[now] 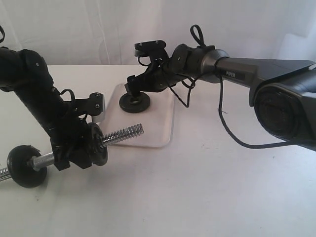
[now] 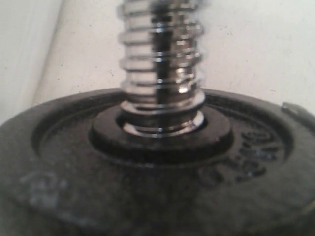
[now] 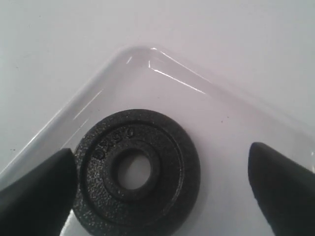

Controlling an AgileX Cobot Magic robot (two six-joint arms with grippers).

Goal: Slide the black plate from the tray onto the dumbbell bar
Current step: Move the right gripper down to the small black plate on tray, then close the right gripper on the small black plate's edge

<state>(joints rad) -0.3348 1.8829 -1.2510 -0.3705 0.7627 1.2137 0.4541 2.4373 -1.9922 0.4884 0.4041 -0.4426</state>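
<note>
**Black plate** (image 3: 172, 189) (image 1: 134, 103): round black disc with a central hole and raised lettering on its face. It lies flat inside the tray, near one rounded corner, at the far end of the tray in the exterior view. It is not on the bar.

**Tray** (image 3: 221, 128) (image 1: 158, 123): shallow, glossy white, with a low rim and rounded corners. It rests on the counter and holds the one plate only.

**Right gripper** (image 3: 161, 155) (image 1: 134, 90): poised directly over the plate, slanting down. Its jaws are apart and hold nothing. In the right wrist view one dark fingertip (image 3: 44, 191) sits at the plate's edge, and the other stands well clear of it over bare tray.

**Dumbbell bar** (image 1: 123, 134) (image 2: 160, 64): chrome rod, coarse thread at the free end. It is tilted, with the threaded end raised and pointing toward the near edge of the tray.

**Second black disc** (image 1: 97, 144) (image 2: 147, 196): already threaded on the bar, just beside the left gripper on the side facing the tray. The thread rises out of its hole in the left wrist view.

**Third black disc** (image 1: 23, 167): on the bar's far-left portion, low against the counter.

**Left gripper** (image 1: 69, 160): its jaws are clamped on the bar between the two mounted discs.

**Counter** (image 1: 207, 187): plain white surface under the tray and both arms.
</note>
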